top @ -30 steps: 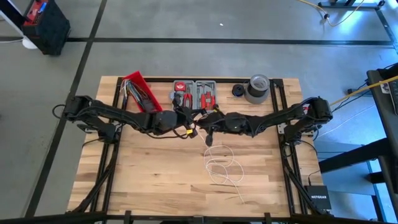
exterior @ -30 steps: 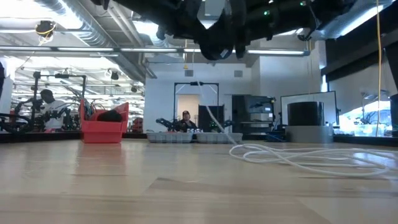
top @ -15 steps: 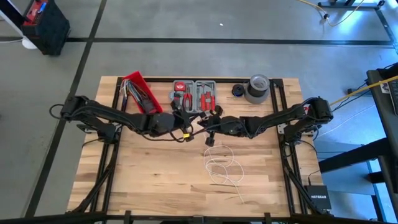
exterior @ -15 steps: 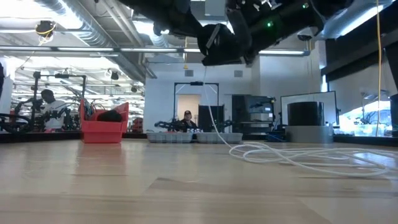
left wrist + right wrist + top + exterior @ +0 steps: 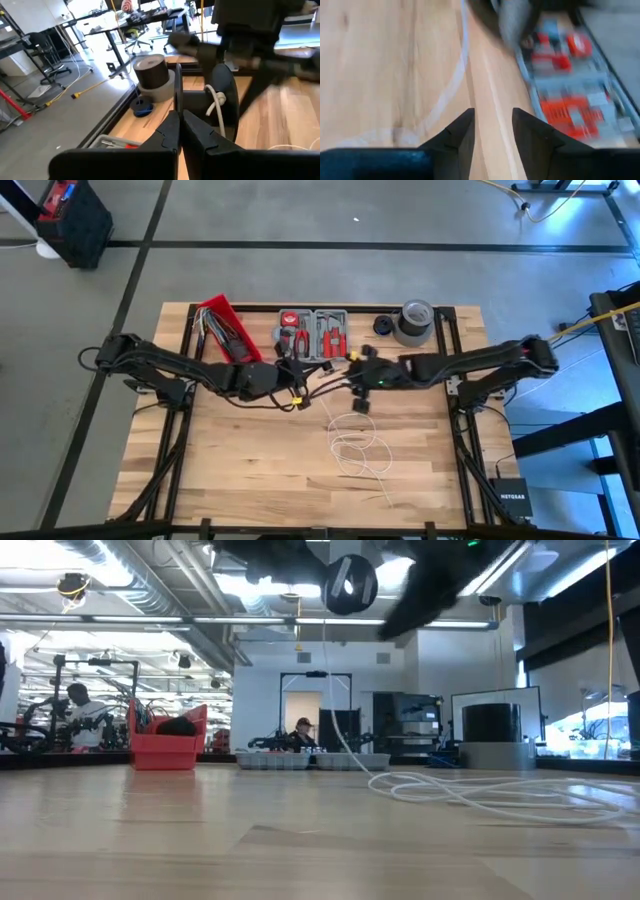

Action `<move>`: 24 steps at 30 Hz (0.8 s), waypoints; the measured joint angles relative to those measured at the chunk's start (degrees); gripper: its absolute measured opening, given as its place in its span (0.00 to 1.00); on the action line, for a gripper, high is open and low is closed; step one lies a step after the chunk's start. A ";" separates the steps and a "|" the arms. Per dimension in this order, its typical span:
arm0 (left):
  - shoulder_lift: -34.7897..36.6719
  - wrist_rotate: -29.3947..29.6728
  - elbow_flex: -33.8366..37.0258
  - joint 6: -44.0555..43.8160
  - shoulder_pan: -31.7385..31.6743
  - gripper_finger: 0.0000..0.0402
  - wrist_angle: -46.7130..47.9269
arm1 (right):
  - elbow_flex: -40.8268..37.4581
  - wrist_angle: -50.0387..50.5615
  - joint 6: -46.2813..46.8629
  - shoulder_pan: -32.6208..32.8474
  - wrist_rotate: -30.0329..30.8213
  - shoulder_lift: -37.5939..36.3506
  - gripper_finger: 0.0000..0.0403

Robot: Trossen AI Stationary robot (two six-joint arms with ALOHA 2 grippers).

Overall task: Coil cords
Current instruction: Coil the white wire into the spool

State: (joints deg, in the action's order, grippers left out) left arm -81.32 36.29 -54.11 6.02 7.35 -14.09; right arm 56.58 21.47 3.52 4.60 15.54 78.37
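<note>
We see the left gripper [image 5: 296, 380] near the middle of the high view, just below the grey tool case [image 5: 313, 332], its jaws pressed together on the rim of a black reel. From there the white cord drops to loose loops on the wooden table [image 5: 240, 470], lower centre-right. In the left wrist view the cord [image 5: 216, 100] runs over the dark round reel [image 5: 223, 107]. The right gripper [image 5: 358, 379] hangs just right of the left, jaws apart with nothing between them. We cannot make out a black cord.
</note>
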 joint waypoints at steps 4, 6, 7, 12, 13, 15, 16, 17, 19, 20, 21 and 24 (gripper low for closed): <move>0.00 0.31 0.00 -0.02 -0.13 0.00 0.00 | -4.46 2.64 3.09 3.66 4.81 -5.56 0.35; -0.02 0.27 0.00 -0.02 -0.11 0.00 0.03 | -10.18 -6.65 1.76 6.26 7.58 -8.19 0.35; -0.02 0.28 0.00 -0.02 -0.10 0.00 0.01 | -13.82 -13.80 0.42 7.41 9.10 -8.78 0.35; -0.06 0.26 0.00 -0.02 -0.09 0.00 -0.30 | -32.04 -60.67 -3.28 7.41 11.90 -2.93 0.35; -0.07 0.27 0.02 -0.02 -0.10 0.00 -0.31 | -34.06 -67.82 -2.90 6.75 11.65 -0.34 0.35; -0.07 0.28 0.02 -0.02 -0.20 0.00 -0.45 | -35.61 -77.62 -1.52 5.18 9.55 5.10 0.35; -0.07 0.28 0.02 -0.02 -0.24 0.00 -0.46 | -35.52 -80.74 -0.75 4.54 8.00 7.85 0.35; -0.07 0.28 0.02 -0.02 -0.26 0.00 -0.52 | -34.90 -82.78 -0.45 3.93 6.32 10.36 0.35; -0.08 0.26 0.02 0.28 -0.26 0.00 -0.49 | -32.41 -84.06 -0.32 3.11 3.48 15.00 0.35; -0.09 0.25 0.02 0.46 -0.26 0.00 -0.48 | -30.87 -83.98 -0.32 2.81 2.90 17.12 0.35; -0.09 0.26 0.02 0.62 -0.26 0.00 -0.48 | -29.33 -83.74 -0.34 2.76 2.80 18.97 0.35; -0.11 0.27 0.02 0.45 -0.26 0.00 -0.36 | -24.81 -82.38 -0.68 2.77 2.74 23.22 0.35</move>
State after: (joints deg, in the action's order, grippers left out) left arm -81.43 36.56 -54.08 6.48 7.09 -14.45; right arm 31.77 -60.91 2.84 7.37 18.27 101.58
